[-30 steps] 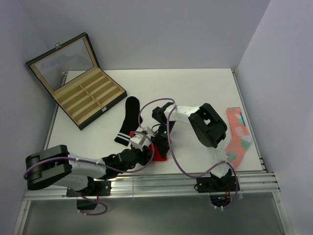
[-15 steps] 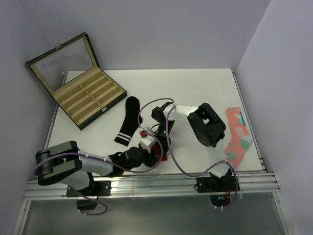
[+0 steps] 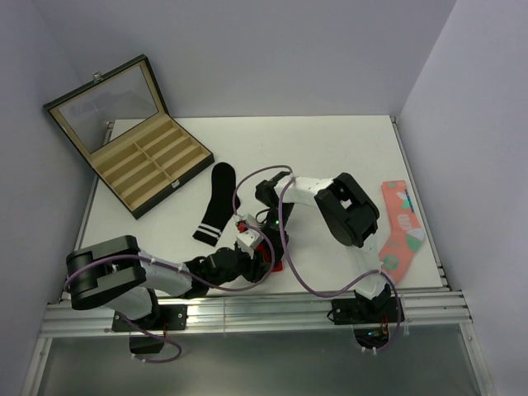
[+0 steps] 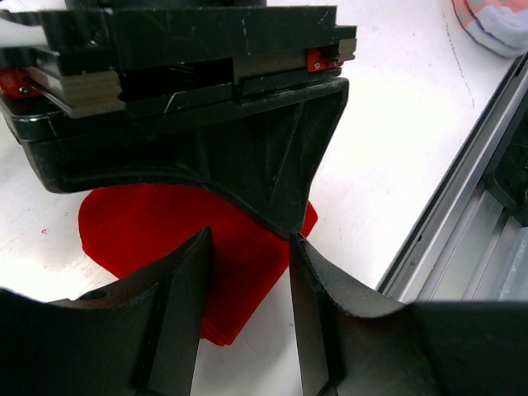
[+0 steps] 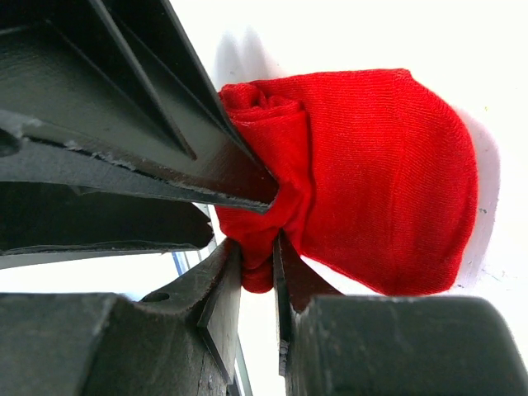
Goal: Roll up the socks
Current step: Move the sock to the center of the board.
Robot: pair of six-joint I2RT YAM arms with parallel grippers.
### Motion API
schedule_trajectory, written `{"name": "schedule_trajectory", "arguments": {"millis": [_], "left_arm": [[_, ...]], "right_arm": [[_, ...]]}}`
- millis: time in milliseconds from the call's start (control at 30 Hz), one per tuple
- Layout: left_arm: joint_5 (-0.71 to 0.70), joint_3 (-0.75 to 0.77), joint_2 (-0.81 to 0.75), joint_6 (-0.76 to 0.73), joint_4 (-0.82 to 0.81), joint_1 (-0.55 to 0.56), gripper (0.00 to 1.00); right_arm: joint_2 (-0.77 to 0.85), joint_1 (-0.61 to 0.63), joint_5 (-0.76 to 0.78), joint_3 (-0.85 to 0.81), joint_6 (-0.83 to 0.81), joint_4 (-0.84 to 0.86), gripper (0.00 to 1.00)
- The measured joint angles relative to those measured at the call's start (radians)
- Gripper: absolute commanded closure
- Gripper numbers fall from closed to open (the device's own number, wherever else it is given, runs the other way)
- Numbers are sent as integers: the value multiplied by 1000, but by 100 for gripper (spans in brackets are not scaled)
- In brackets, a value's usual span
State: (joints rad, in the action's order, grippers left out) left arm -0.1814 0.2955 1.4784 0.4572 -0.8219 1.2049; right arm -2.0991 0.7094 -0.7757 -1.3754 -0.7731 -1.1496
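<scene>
tightly, right end effector (image 5: 256, 257) pinches red sock (image 5: 388, 181), left end effector (image 4: 247, 252) seemingly open.

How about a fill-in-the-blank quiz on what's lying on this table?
The right gripper is shut on a bunched sock coloured ____.
The black sock has ____ white stripes at one end.
The box at the back left has its lid ____.
Missing words: red; two; open.

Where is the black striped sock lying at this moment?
In the top view, the black sock lies flat on the table, left of centre, between the open case at the far left and the red sock nearer the arms.
</scene>
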Motion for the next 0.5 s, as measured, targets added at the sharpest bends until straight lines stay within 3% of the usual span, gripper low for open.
{"name": "schedule_trajectory", "arguments": {"millis": [233,367,500], "left_arm": [[0,0,41,8,-35,-9,57],[1,1,60,21,-58,-9,65],[6,5,74,39,-72,-9,83]], "right_arm": [[0,0,5,0,9,1,86],[0,-2,17,0,19,0,85],[0,-5,27,0,33,2,81]]}}
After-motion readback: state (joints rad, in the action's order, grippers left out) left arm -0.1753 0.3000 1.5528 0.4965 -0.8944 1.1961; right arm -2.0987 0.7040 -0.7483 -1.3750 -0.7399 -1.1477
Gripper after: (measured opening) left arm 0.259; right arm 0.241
